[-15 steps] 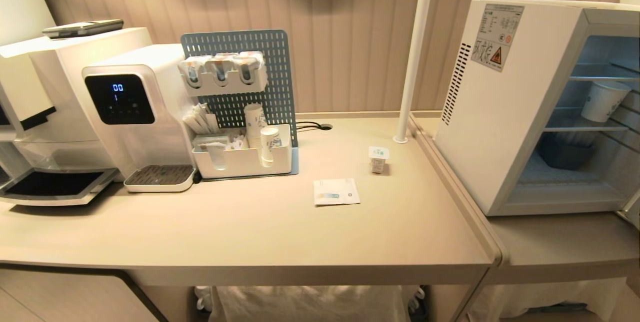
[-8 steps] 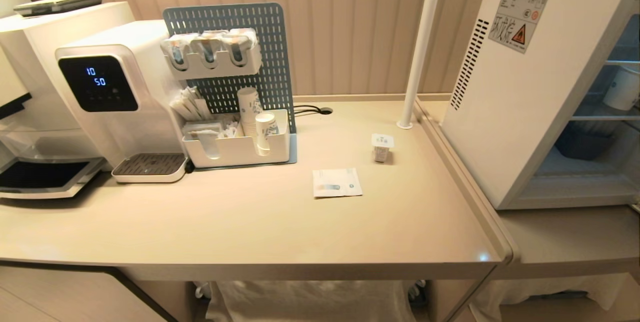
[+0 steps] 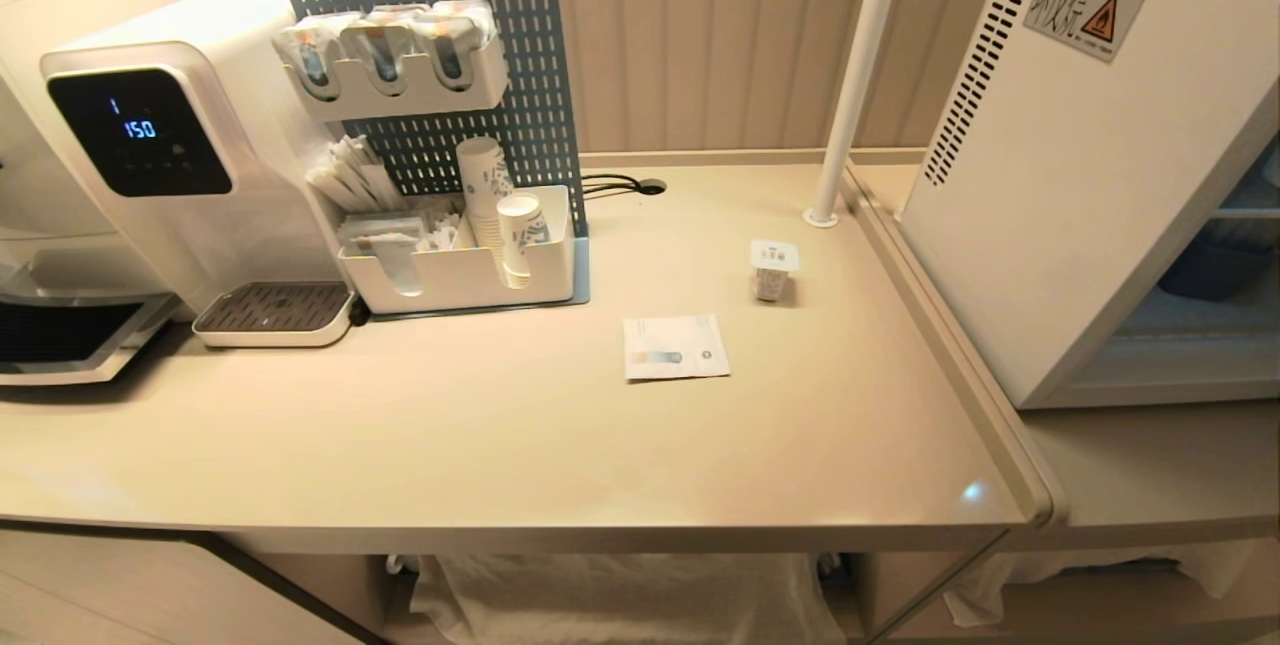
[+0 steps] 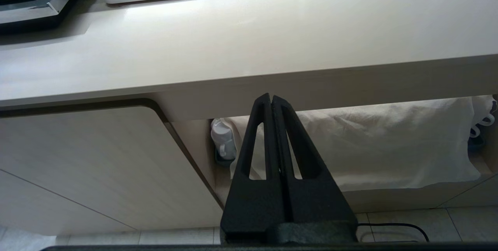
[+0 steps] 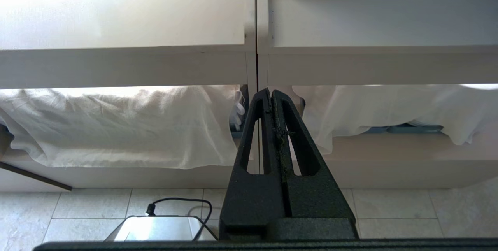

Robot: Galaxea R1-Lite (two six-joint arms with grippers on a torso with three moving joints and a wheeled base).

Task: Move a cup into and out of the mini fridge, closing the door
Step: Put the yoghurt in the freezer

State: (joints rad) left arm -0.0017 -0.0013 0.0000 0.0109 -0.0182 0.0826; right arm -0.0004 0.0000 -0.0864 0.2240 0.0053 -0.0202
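Observation:
The cup (image 3: 773, 268), a small white tub with a flat lid, stands on the beige counter (image 3: 500, 435) near its right side. To its right the white mini fridge (image 3: 1090, 175) stands with its inside exposed; the door is out of view. Neither arm shows in the head view. My left gripper (image 4: 271, 97) hangs shut and empty below the counter's front edge. My right gripper (image 5: 270, 92) is also shut and empty, level with the seam between the two counters.
A white paper card (image 3: 675, 347) lies in front of the cup. A water dispenser (image 3: 170, 145), a blue pegboard organiser (image 3: 450, 125) with paper cups (image 3: 520, 235) and a white pole (image 3: 850, 75) stand at the back. White cloth (image 4: 389, 142) hangs under the counter.
The head view has tilted down and moved closer: the whole scene slid up and spread outward, and the fridge's top left the frame. Nothing on the counter moved.

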